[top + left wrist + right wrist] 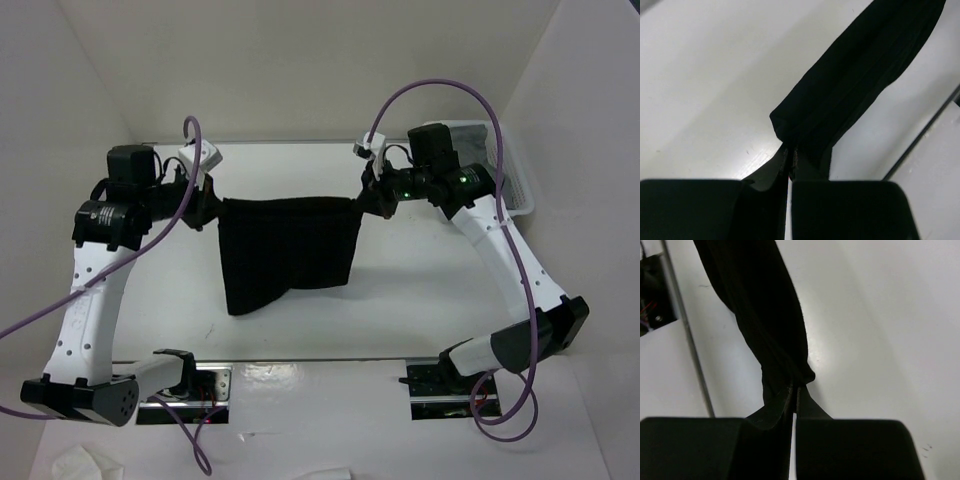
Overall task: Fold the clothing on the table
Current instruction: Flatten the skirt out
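Overhead view: a black garment (288, 250) hangs in the middle of the frame, above the white table (400, 310). It is stretched by its top edge between two robot arms. The left gripper (207, 205) pinches the upper left corner and the right gripper (368, 200) the upper right; both wrist views show each pair of jaws clamped together on a bunched fold of the dark cloth.

The top edge runs nearly straight, sagging slightly. The body drapes down as a rough rectangle, its lower left corner reaching lower than the right. Whether the hem touches the table cannot be told. A white plastic basket (512, 165) sits at the upper right.

The fabric looks light, soft and limp. It will likely sag and crease wherever unsupported, so corners and edges seem the best places to take hold.
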Controlling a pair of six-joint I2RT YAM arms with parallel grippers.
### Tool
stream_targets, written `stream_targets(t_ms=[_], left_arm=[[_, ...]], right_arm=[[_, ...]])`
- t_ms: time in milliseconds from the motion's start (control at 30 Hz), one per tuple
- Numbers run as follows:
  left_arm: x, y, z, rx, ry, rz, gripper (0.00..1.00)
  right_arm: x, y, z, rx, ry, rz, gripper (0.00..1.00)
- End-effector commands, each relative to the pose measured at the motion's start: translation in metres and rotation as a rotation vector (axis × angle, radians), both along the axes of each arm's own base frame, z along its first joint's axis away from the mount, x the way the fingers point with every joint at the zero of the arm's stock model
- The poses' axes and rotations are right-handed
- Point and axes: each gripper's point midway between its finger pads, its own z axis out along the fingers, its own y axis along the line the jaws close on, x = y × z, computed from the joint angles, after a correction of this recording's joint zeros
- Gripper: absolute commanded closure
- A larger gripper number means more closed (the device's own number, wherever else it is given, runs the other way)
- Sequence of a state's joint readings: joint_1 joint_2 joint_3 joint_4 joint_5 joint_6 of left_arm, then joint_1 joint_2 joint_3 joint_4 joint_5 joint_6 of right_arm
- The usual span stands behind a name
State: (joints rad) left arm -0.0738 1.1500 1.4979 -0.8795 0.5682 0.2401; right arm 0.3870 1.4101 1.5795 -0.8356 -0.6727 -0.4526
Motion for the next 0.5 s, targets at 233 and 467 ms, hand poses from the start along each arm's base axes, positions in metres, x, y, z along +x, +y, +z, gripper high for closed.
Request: stream_targets(t_ms=[233, 467], left_arm=[[-0.004, -0.001, -0.044, 0.057, 0.090, -0.075, 1.00], [0.071, -0.001, -0.037, 0.093, 0.040, -0.015, 1.00]], right_arm=[[-0.003, 0.002, 0.001, 0.013, 0.030, 0.074, 1.00], [0.078, 0.012, 0.014, 0.012, -0.032, -0.106, 1.00]])
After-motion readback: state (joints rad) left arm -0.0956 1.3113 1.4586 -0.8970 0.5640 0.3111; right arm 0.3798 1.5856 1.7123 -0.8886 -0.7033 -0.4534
